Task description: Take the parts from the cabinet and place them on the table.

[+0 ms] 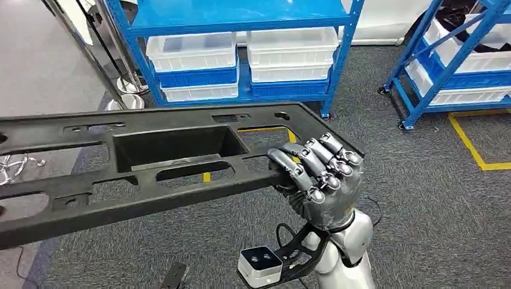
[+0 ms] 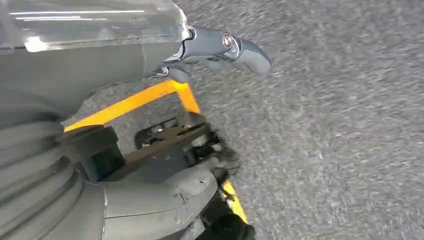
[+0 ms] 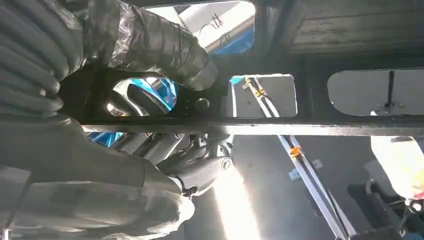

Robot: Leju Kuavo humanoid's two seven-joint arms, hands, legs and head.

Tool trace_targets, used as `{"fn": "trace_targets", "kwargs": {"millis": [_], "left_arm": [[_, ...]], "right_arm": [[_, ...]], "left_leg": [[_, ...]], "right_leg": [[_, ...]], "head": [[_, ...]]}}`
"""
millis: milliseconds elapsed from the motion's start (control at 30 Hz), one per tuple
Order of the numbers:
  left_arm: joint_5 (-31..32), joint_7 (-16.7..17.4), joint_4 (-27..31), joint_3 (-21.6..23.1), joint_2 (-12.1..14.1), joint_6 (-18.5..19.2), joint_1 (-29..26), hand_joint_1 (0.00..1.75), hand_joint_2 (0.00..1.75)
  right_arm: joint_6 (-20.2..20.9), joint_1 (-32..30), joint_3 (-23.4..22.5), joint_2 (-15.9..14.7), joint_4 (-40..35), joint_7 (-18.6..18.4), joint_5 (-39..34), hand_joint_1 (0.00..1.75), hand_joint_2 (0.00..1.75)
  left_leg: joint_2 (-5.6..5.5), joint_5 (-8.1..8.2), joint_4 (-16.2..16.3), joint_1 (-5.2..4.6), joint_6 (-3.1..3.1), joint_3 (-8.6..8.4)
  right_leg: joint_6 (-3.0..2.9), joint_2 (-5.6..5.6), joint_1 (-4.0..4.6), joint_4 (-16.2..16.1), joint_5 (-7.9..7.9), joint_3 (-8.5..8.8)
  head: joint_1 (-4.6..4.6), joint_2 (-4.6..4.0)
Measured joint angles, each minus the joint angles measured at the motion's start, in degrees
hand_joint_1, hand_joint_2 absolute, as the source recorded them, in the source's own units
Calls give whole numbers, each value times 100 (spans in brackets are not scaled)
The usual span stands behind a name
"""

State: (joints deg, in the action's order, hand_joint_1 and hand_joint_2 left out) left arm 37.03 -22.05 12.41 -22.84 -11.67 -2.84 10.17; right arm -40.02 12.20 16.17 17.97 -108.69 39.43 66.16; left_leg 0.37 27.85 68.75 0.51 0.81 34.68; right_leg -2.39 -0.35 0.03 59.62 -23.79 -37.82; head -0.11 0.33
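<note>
While the right hand (image 1: 318, 180) holds on tight, its fingers curl over the near edge of a long black part (image 1: 150, 162). In the right wrist view the thumb (image 3: 165, 50) lies on one face of the part's bar (image 3: 260, 127) and the other fingers (image 3: 195, 170) on the other face, so the bar is squeezed between them. That is a real grip, not just a touch.

Away from this hand, the part reaches far across to the robot's left side. It is flat and wide, with a deep box-shaped pocket (image 1: 172, 144) close to the hand and many cut-out holes along it. It is up in the air above the grey carpet (image 1: 422, 198), tipped a little.

The left hand (image 2: 220, 47) shows in its own wrist view, over carpet and a yellow floor line (image 2: 145, 97). It is open and does not hold the far end of the part.

Beyond the part stands a blue rack (image 1: 241, 54) with white bins (image 1: 193, 51). A second blue rack (image 1: 458, 60) stands farther off, on the right hand's outer side.

I think the part is already out of the cabinet, and this is the carrying step. No table is in sight, so the next move likely means turning or walking to find it. The part is long, so its far end could swing and bump a rack. The hand needs to keep its squeeze firm and the part level.
</note>
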Motion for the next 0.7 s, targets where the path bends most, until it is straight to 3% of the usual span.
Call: {"fn": "trace_targets", "kwargs": {"millis": [33,67,100,200,233,267,300,333,367,400,433,500,533,567,600,700], "left_arm": [[13,2,2,2,0,0,10,0,175],[17,7,2,2,4,-2,25,0,175],[26,9,2,2,4,-4,31,0,175],[68,46,2,2,5,-17,5,0,175],[76,50,2,2,2,-17,15,0,175],[81,57,2,2,2,-20,30,0,175],[85,68,2,2,2,-22,46,0,175],[98,80,2,2,2,-22,50,0,175],[111,103,2,2,4,-17,48,0,175],[135,114,2,2,7,-9,47,0,175],[140,118,2,2,9,9,47,0,175],[157,138,2,2,7,13,43,0,175],[164,149,2,4,9,13,42,0,175],[177,155,2,7,11,13,40,0,175],[195,162,2,9,11,13,39,0,175],[203,162,2,13,15,11,10,0,175]], "right_arm": [[0,1,0,0,0,0,0,175,175],[0,0,0,0,0,0,11,175,175],[0,-1,0,0,0,0,26,175,175],[0,0,0,0,0,0,68,175,175],[0,0,0,-4,4,0,68,175,175],[0,0,0,-4,7,0,68,175,175],[0,0,0,-7,9,0,68,175,175],[0,0,0,-7,15,0,77,175,175],[0,-1,0,-9,24,0,90,175,175],[0,-6,0,-15,33,0,96,175,175],[0,-12,0,-15,42,0,94,175,175],[0,-15,0,-15,46,0,72,175,175],[0,-15,0,-15,46,0,70,175,175],[0,-14,0,-15,46,0,70,175,175],[0,-21,0,-13,46,0,74,175,175],[0,-56,0,-15,46,0,72,175,175]], "left_leg": [[-6,20,-557,-15,-44,-444],[-11,220,-1034,-57,-88,-749],[-12,282,-1249,-58,-99,-848],[-7,111,-1312,-80,-216,-758],[44,9,-1351,-45,-254,-728],[31,-55,-1356,-43,-311,-663],[35,-123,-1342,-43,-346,-570],[37,-185,-1333,-47,-345,-481],[44,-251,-1322,-53,-339,-385],[53,-316,-1297,-53,-326,-276],[57,-372,-1262,-49,-312,-167],[58,-445,-1162,-36,-272,30],[55,-472,-1094,-31,-242,121],[52,-493,-1035,-40,-208,205],[47,-517,-967,-51,-173,255],[47,-671,-989,-18,-42,328]], "right_leg": [[14,3,0,9,51,-36],[46,3,21,20,90,-59],[84,-13,2,12,143,-63],[210,-18,-14,-85,325,-55],[229,-1,-33,-19,198,-95],[251,15,-34,154,-101,-182],[267,20,-45,522,-494,-295],[291,22,-58,936,-798,-400],[317,23,-72,1347,-978,-483],[339,21,-86,1622,-941,-499],[358,20,-101,1639,-754,-401],[381,18,-144,1112,-377,80],[389,13,-165,649,-343,448],[393,11,-159,253,-645,674],[348,47,-106,24,-710,767],[197,35,-74,36,-598,640]], "head": [[0,0],[0,0],[2,0],[2,0],[2,0],[7,0],[2,0],[4,0],[4,0],[2,0],[4,0],[2,0],[4,0],[2,0],[0,0],[2,0]]}}
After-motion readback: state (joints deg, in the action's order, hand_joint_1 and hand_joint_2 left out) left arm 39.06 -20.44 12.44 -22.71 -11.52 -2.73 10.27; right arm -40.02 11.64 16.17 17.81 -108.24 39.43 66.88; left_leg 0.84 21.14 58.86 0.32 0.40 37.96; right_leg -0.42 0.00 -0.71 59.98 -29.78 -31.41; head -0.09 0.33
